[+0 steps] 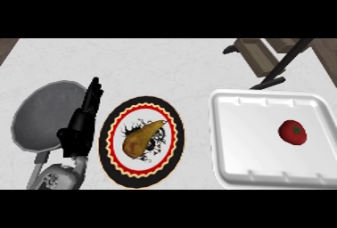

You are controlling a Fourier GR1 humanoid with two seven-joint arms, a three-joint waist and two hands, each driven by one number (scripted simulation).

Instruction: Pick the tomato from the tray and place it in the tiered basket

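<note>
Head view. The tomato (293, 132) lies in the white tray (227, 133) at the right of the counter, toward the tray's right side, stem end up, touching nothing but the tray floor. No hand is on it or near it.

Left hand (82, 124): it shows at the left, fingers straight and pointing away from the robot, holding nothing. It stands between a grey pan (46, 116) and a patterned plate (141, 142), overlapping the pan's right edge. It looks to be at rest. On the plate lies a yellow-brown pear-shaped fruit (141, 138), no part of the task.

Right hand: not in view anywhere.

Tiered basket (263, 55): only a part shows at the upper right, a wooden shelf and dark struts, beyond the tray's far edge.

Judgement of step: the pick is not yet begun. The tomato is untouched in the tray and the basket holds nothing that can be seen.

Next move, as I judge it: the tomato sits on the right, so the right hand is the natural one. It must come in over the tray's near rim, open wide round the fruit, close on its sides, lift clear of the tray wall, then carry up and back to the basket shelf, avoiding the struts.
</note>
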